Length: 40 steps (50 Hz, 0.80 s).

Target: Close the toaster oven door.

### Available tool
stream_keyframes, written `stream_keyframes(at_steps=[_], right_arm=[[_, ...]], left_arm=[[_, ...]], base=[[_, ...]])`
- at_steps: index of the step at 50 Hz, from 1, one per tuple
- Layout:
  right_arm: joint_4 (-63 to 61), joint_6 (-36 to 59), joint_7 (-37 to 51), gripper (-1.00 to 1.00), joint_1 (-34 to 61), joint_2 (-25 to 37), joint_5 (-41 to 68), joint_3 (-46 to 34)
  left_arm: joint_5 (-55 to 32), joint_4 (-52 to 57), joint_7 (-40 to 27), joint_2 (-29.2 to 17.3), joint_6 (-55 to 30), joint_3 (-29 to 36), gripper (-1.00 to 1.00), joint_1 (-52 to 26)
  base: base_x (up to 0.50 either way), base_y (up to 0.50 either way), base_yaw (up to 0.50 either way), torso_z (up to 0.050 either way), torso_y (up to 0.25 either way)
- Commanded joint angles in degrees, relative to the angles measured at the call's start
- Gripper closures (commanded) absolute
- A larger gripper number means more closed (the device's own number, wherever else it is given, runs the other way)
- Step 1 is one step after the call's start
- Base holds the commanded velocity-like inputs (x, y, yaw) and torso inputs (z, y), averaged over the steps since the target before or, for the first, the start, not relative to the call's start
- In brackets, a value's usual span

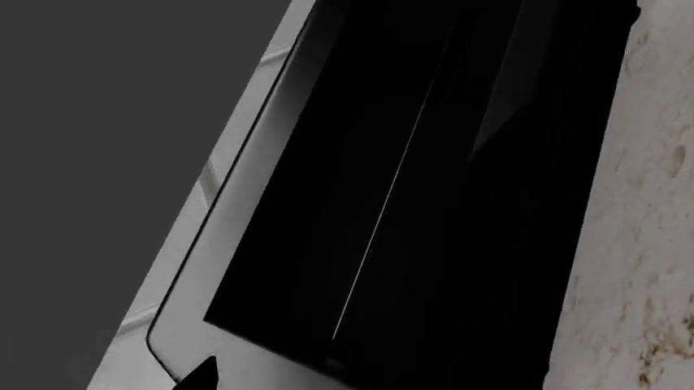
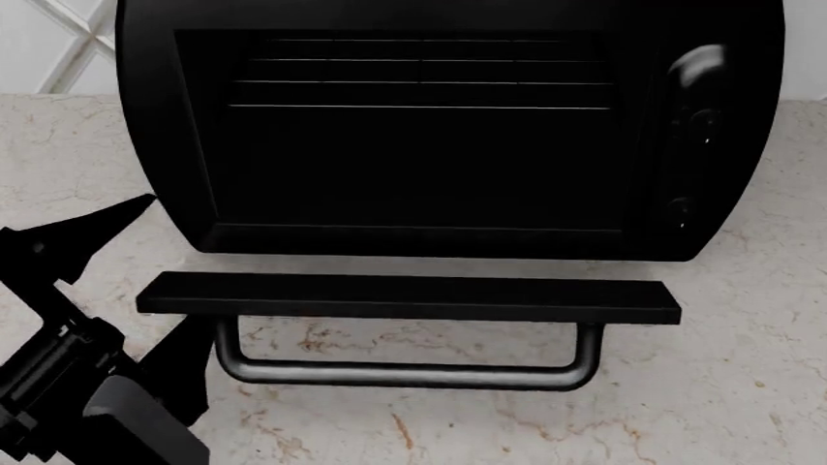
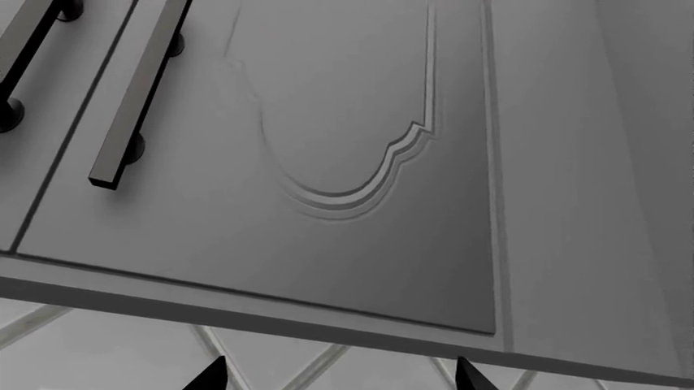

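Observation:
The glossy black toaster oven (image 2: pixel 155 126) stands on the marble counter, with wire rack lines showing inside and knobs (image 2: pixel 685 126) down its right strip. The toaster oven door (image 2: pixel 407 298) is open and lies flat towards me, its U-shaped bar handle (image 2: pixel 401 373) in front. My left gripper (image 2: pixel 172 263) is open at the door's left end, one finger near the oven's lower left corner and the other beside the handle. In the left wrist view the oven (image 1: pixel 434 203) fills the frame and one fingertip (image 1: pixel 201 375) shows. My right gripper (image 3: pixel 338 378) is open and empty, out of the head view.
The marble counter (image 2: pixel 723 387) spreads around the door. White tiled wall (image 2: pixel 52 39) is behind the oven. The right wrist view faces a grey cabinet door (image 3: pixel 347 122) with dark bar handles (image 3: pixel 136 97) above tiled wall.

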Motion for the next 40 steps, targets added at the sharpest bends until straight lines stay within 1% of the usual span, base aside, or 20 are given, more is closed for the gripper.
stream_keyframes(at_steps=[1,4,8,10,15,17,23,28,33,36,40], right_arm=[[0.57,0.03,1.78,-1.00,1.28,0.88,2.51,0.13],[0.75,0.59,2.46,-1.00,2.05,1.37,4.08,0.79],[0.76,0.40,2.80,-1.00,1.81,1.68,4.80,1.34],[0.73,0.52,3.17,-1.00,1.83,1.92,5.45,1.63],[0.88,0.67,4.17,-1.00,2.46,2.36,6.66,1.41],[0.86,1.16,4.94,-1.00,3.08,2.77,7.98,1.69],[0.93,1.44,6.20,-1.00,3.41,3.45,10.24,2.67],[0.92,1.03,6.39,-1.00,2.51,3.89,10.95,3.83],[0.97,0.61,6.49,-1.00,1.71,4.35,11.37,4.79],[1.25,0.44,6.55,-1.00,1.81,4.88,11.58,4.82],[1.49,0.08,6.82,-1.00,2.12,5.15,11.79,4.38]], left_arm=[[-9.25,8.29,-4.11,5.59,-9.09,-8.04,-1.00,2.79],[-10.56,7.64,-4.37,7.59,-10.95,-8.32,-1.00,2.77],[-11.10,9.92,-4.56,8.33,-13.31,-9.10,-1.00,3.30],[-11.90,8.93,-5.09,8.71,-12.97,-9.60,-1.00,3.36],[-14.92,10.77,-4.24,9.92,-16.06,-10.92,-1.00,4.13],[-16.05,11.46,-3.86,10.63,-18.01,-11.47,-1.00,3.97],[-21.00,15.47,-1.79,13.67,-28.94,-14.29,-1.00,1.85],[-23.06,14.49,-1.52,16.05,-33.26,-15.51,-1.00,-1.28],[-23.09,10.59,-1.96,18.34,-32.41,-14.50,-1.00,-4.11],[-22.57,7.58,-3.25,20.08,-30.56,-13.82,-1.00,-5.46],[-21.76,3.80,-4.49,21.22,-28.18,-13.25,-1.00,-7.46]], base=[[0.00,0.00,0.00,0.000,0.000],[0.00,0.00,-0.01,0.000,0.003],[0.01,0.00,-0.01,0.004,0.000],[0.01,0.00,-0.01,0.000,0.000],[0.00,0.00,-0.01,0.000,0.002],[0.00,0.00,-0.01,0.000,0.000],[0.00,0.00,0.00,0.000,0.002],[0.00,0.00,0.00,0.002,0.002],[0.00,0.00,0.00,0.000,0.000],[0.00,0.00,0.00,0.000,0.003],[0.00,0.00,0.00,0.000,0.000]])
